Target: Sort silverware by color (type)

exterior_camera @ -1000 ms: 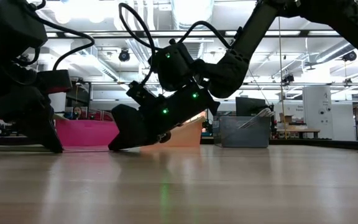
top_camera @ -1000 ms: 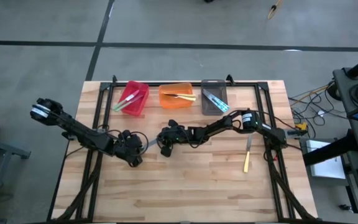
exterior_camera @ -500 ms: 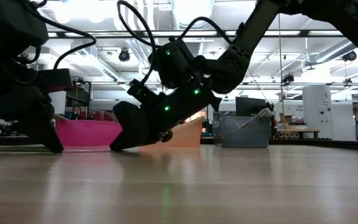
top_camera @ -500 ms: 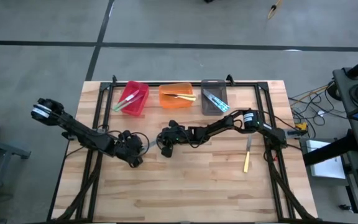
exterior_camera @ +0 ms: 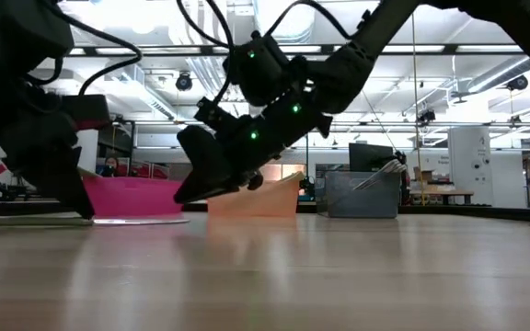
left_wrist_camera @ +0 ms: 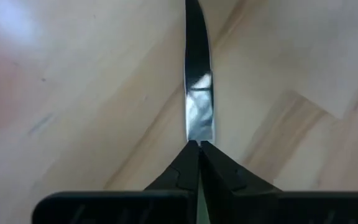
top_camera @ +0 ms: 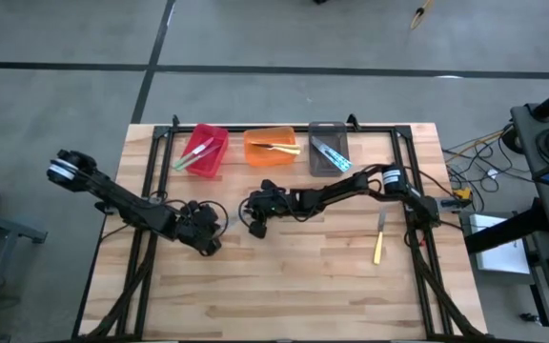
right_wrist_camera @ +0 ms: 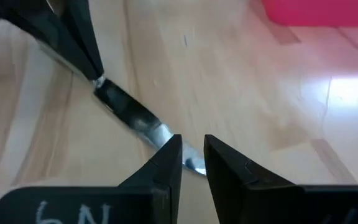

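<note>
**Left gripper pinching a knife blade at mid-table; right gripper poised over its tip**

- Table (top_camera: 284, 286): pale wood-block top with a dark frame along its edges; near half bare.
- Left gripper (top_camera: 213, 232): low on the table, left of centre. In the left wrist view its fingers (left_wrist_camera: 188, 165) are pressed together on a silver knife blade (left_wrist_camera: 197, 93), which runs straight out from the fingertips and lies flat on the wood. The handle is hidden, so its colour cannot be told.
- Right gripper (top_camera: 255, 225): just right of the left one, arm reaching in from the right side. In the right wrist view its fingers (right_wrist_camera: 169, 158) stand a narrow gap apart and hold nothing; the blade's free tip lies just ahead of that gap. In the low view the gripper hangs tilted, its tips slightly above the table.
- Yellow-handled utensil (top_camera: 378, 242): lies alone on the table's right part, well apart from both grippers, its metal end toward the bins.
- Red bin (top_camera: 205, 150): far edge, left of three; holds green-handled utensils.
- Orange bin (top_camera: 273, 148): middle; holds pale yellow-handled utensils.
- Grey bin (top_camera: 329, 148): right; holds light blue-handled utensils.
</note>
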Motion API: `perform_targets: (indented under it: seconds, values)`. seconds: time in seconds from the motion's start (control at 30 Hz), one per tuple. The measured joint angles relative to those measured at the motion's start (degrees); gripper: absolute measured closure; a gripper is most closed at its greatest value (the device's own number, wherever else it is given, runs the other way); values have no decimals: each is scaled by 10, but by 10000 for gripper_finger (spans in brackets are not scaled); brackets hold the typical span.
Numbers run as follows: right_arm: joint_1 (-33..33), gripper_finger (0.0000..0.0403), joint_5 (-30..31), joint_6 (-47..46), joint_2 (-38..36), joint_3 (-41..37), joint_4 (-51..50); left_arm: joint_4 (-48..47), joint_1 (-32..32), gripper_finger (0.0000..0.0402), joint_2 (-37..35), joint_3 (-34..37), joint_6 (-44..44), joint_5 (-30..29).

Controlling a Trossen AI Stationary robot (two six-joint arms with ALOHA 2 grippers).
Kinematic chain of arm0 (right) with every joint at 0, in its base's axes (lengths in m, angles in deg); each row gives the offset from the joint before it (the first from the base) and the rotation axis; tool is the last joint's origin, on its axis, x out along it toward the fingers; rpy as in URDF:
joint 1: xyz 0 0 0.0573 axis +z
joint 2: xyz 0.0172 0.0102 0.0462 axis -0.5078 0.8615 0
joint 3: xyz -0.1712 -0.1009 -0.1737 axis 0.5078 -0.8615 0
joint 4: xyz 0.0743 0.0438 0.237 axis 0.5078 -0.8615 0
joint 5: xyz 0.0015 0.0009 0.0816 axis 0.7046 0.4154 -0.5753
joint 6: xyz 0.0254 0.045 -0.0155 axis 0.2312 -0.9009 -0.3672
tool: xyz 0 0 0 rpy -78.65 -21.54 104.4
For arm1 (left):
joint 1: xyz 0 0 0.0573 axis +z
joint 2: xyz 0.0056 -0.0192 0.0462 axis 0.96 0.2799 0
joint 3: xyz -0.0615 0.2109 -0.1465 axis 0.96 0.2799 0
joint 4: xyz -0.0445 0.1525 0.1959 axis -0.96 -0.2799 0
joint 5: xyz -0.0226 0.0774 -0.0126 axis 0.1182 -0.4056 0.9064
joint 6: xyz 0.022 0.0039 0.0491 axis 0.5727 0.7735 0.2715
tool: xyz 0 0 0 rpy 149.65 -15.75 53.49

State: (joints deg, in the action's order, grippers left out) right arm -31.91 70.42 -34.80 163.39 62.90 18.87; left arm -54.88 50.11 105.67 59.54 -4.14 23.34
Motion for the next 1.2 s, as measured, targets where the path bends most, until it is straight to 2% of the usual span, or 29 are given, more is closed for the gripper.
perform_targets:
  seconds: [0.33, 0.43, 0.6, 0.93, 1.2]
  values:
    - [0, 344, 0, 0, -39, 1, -77, -55, -4, 399, -17, -38, 19, 25]
    - [4, 344, 0, 0, -38, 0, -67, -55, -11, 400, -17, -50, 50, 40]
    - [12, 344, 0, 0, 6, -3, 1, -60, -41, 401, -18, -62, 105, 50]
    - [10, 344, 7, -21, 47, -2, 34, -155, -58, 398, -26, -61, 16, 49]
    - [10, 344, 8, -25, 57, -1, 41, -141, -60, 342, -25, -35, 12, 46]
